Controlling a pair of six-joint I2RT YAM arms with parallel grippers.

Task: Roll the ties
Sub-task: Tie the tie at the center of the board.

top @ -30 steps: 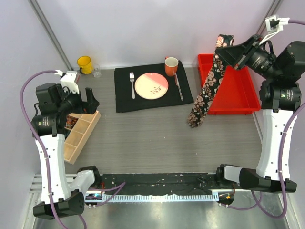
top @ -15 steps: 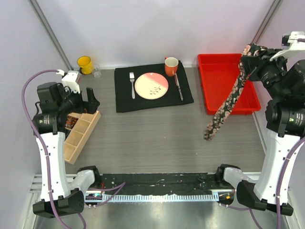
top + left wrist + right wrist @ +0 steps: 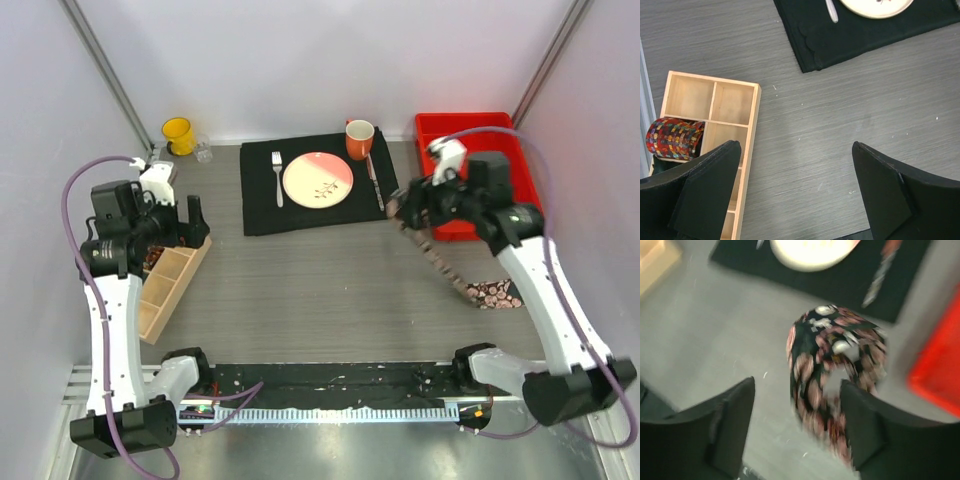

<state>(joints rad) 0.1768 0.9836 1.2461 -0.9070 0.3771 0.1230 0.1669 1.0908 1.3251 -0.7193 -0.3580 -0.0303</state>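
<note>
A black floral tie point(image 3: 441, 263) trails as a long strip from my right gripper point(image 3: 405, 212) down to its wide end, which lies flat on the table. In the right wrist view the tie point(image 3: 832, 350) is blurred and hangs loose in a loop between the parted fingers of my right gripper point(image 3: 796, 390), nearer the right one and not pinched. A red-brown patterned tie point(image 3: 675, 138), rolled into a coil, sits in a compartment of the wooden organiser point(image 3: 752, 130). My left gripper point(image 3: 796, 150) hovers open over bare table beside that box, holding nothing.
A black placemat point(image 3: 262, 210) carries a pink plate point(image 3: 318, 180), fork, knife and orange mug point(image 3: 360, 138). A red tray point(image 3: 500, 130) stands at the back right. A yellow mug point(image 3: 178, 133) and small glass stand back left. The wooden organiser point(image 3: 170, 285) lies at the left.
My right arm came down by the red tray's front-left edge, still well above the table, lowering the floral tie. Its jaws have parted, and the tie's wide end now rests on the table.
</note>
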